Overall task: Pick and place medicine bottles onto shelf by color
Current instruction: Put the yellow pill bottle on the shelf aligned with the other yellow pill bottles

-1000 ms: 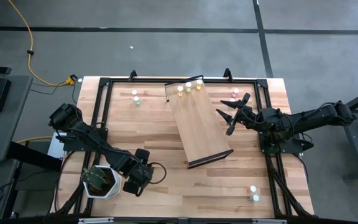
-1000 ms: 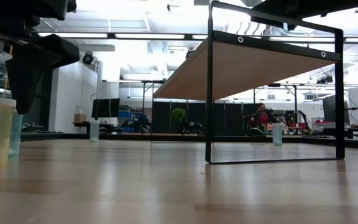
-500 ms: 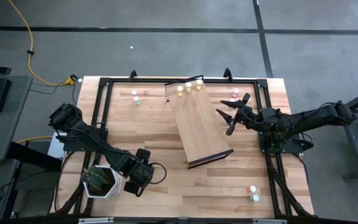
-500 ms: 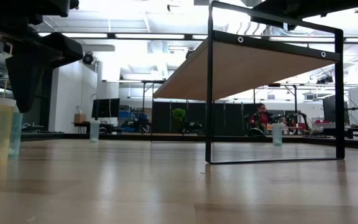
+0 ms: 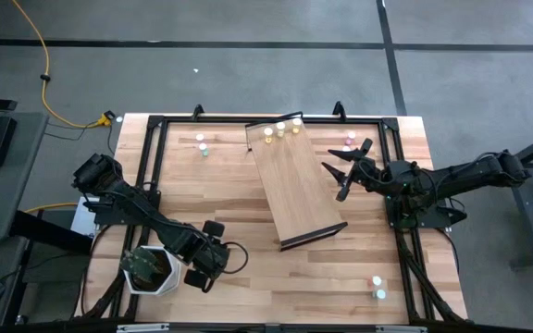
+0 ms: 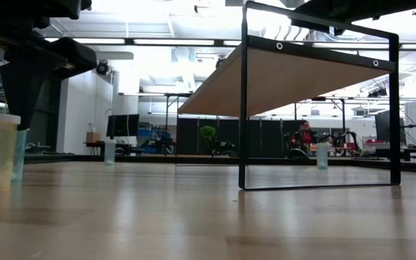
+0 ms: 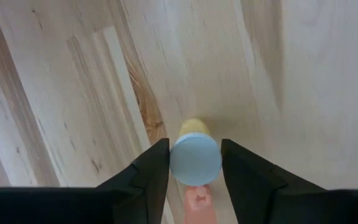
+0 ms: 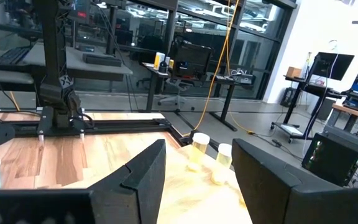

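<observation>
The small yellow white-capped medicine bottle (image 7: 194,155), standing on the light wooden table (image 5: 248,217) near its front left corner, is flanked narrowly but not visibly gripped by the left hand (image 7: 194,163), so it could be tipped if one finger touches first.

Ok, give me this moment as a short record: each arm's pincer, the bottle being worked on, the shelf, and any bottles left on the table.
left pincer: near table corner, fingers either side of a yellow bottle with white cap, small gaps visible
right pincer: open, empty, beside the shelf
shelf: tilted, yellow bottles on its far end
loose bottles: pair near right front, pair far left, pair far right
</observation>
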Controlling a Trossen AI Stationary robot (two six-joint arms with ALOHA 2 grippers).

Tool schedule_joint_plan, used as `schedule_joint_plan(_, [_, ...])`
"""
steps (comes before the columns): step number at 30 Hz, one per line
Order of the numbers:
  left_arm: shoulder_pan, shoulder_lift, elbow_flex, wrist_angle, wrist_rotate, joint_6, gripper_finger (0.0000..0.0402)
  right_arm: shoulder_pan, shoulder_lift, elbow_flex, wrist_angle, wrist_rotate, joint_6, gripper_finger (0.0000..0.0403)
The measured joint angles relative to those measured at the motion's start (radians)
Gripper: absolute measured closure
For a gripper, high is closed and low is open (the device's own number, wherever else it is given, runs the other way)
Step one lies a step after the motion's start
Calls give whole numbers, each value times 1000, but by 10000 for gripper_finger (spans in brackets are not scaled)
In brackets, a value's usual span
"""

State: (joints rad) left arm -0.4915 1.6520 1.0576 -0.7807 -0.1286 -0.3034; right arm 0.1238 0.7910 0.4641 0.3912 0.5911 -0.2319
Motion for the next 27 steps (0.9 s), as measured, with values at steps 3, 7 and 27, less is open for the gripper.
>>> schedule_joint_plan(3, [3, 0, 0, 0, -12, 24, 284, 0, 0, 0, 0, 0, -12, 226])
schedule_joint_plan(7, [22, 0, 1, 0, -7, 29, 295, 0, 0, 0, 0, 0, -12, 226])
schedule_joint_plan(27, [329, -1, 538, -402, -355, 392, 292, 0, 0, 0, 0, 0, 4, 226])
